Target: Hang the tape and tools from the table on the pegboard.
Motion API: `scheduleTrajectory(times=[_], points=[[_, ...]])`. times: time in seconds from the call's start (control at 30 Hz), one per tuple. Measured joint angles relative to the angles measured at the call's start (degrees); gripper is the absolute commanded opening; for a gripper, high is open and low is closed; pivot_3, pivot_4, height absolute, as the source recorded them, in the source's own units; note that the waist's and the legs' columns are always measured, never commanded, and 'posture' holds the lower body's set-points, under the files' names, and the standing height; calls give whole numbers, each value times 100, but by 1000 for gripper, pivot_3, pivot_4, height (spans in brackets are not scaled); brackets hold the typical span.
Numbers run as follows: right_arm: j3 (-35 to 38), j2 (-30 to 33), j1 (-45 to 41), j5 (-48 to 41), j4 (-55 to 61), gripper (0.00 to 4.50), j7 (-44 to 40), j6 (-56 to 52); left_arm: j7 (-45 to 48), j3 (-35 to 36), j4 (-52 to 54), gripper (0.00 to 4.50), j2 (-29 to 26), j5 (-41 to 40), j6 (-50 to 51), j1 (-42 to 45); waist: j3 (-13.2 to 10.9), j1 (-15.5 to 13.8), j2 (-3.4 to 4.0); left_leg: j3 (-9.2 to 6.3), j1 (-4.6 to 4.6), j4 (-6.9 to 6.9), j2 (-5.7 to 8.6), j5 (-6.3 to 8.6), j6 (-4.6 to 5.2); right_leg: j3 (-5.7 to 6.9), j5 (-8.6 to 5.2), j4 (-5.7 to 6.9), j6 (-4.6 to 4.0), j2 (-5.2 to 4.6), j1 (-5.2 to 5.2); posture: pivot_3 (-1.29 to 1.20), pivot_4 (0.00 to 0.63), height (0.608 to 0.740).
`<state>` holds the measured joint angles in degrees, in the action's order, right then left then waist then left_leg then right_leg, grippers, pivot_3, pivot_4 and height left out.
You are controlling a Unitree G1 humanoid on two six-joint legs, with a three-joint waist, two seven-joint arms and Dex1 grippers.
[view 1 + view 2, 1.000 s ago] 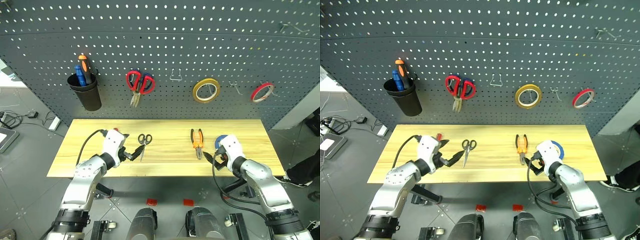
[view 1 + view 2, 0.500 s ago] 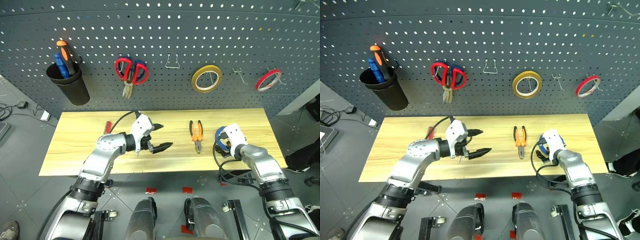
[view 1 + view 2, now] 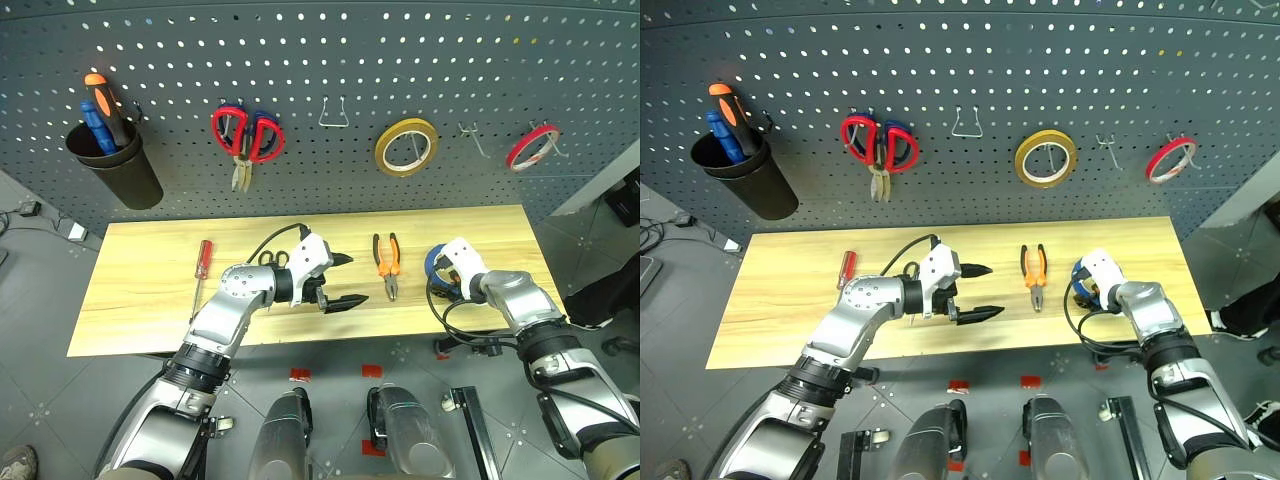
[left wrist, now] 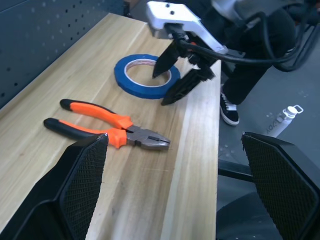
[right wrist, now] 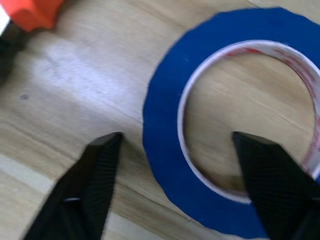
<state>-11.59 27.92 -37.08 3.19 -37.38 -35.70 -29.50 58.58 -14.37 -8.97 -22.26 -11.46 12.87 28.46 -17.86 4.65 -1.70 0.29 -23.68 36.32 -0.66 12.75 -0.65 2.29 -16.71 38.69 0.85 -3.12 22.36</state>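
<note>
Dark grey pegboard (image 3: 330,50) across the back, carrying a black cup (image 3: 105,170) with screwdrivers, red scissors (image 3: 243,137), a yellow roll (image 3: 407,147), a thin red roll (image 3: 531,147) and bare hooks. Below it the light wooden surface (image 3: 150,300). Left arm has swung in from the left part of the surface to mid-surface; left gripper (image 3: 340,283) hangs there with jaws wide apart and empty, pointing toward the pliers (image 3: 387,262). That move uncovered the red-handled screwdriver (image 3: 201,270) lying near the left end; black-handled scissors (image 3: 270,258) partly show behind the left forearm. Right gripper (image 4: 175,80) has reached forward onto the blue tape (image 4: 147,75), which lies flat near the right end: one finger inside the hole, the other outside the band, jaws narrowing from wide and straddling the band, not yet clamped as far as can be told. Judgement: tape pickup is starting; none of the four task items hung yet.
</note>
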Motion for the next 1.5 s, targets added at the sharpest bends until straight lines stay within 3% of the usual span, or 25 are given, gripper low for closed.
scheduleTrajectory(times=[0.2,0.37,0.5,0.67,0.8,1.0,1.33,1.5], points=[[-146,77,245,122,328,716,-254,37,40,-1,-23,4500,123,6,-75,46,3,-29,-2,-5,-3,14,1,0,-1,4,3,2,7,-3,-5,-168,318,740],[146,216,1093,116,1492,675,-11,-140,-151,69,-77,4500,316,7,-181,78,4,-105,0,-10,-16,24,0,0,-3,12,2,3,10,-4,0,-169,303,740],[493,232,2259,312,3510,675,712,-296,-446,349,-89,4500,494,-24,-237,184,2,-133,5,-4,-34,35,2,0,-7,8,1,15,21,-7,19,-170,300,740],[463,44,3218,1254,5823,675,1826,195,-553,410,18,4500,622,-127,-235,259,3,-104,4,0,-32,36,-4,-10,-31,2,-15,23,59,1,27,-167,295,740],[124,-155,3497,1848,6631,675,2296,683,-523,400,240,4500,686,-245,-149,314,3,-114,4,3,-32,39,2,-13,-37,-3,-15,23,62,0,27,-171,292,740],[390,-153,2781,1951,6481,675,2367,1192,-554,390,322,4500,828,-343,-72,550,4,-131,3,4,-33,55,3,-13,-36,-6,-8,22,71,-1,23,-168,282,740],[1208,109,1254,865,4040,675,1932,2187,-683,402,315,4500,1021,-399,-42,732,4,-126,2,9,-38,53,3,-11,-31,-4,9,19,42,-2,25,-144,271,740],[1259,136,960,348,3404,675,1407,2701,-783,452,315,4500,1079,-421,-17,795,4,-122,3,10,-38,54,2,-10,-29,-3,9,21,41,-1,25,-145,269,740]])
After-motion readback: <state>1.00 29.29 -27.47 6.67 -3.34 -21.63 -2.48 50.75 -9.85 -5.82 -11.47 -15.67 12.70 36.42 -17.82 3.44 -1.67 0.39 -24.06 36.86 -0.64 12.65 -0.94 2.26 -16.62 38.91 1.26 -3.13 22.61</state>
